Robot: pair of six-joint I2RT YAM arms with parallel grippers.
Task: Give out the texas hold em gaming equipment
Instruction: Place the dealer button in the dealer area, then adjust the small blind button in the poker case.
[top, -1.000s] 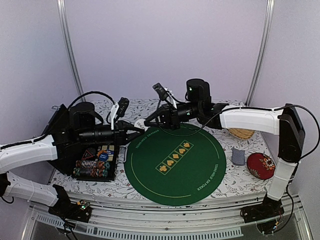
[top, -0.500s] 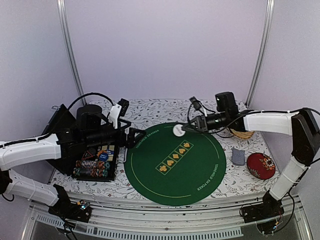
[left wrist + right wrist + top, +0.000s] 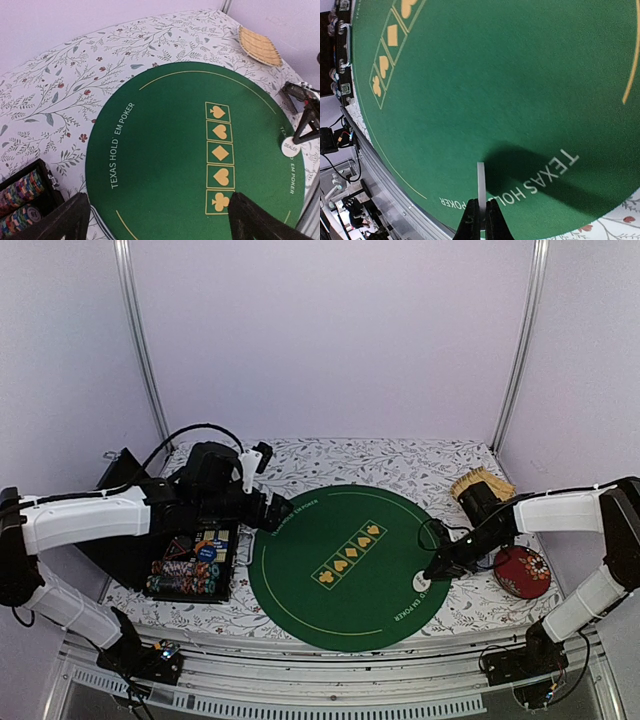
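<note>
While the striped multicoloured poker chips are sitting in their black case at far left, the left gripper is hovering spread wide and empty over the big green round felt mat's left edge, and the right gripper is pinching the flat white round dealer disc at the mat's right rim.

The mat lies mid-table, with the case holding poker chips just beside its left edge, the dealer button at its near-right edge in the right gripper's pinch, the dish to its right, and the woven tray behind that dish.
</note>
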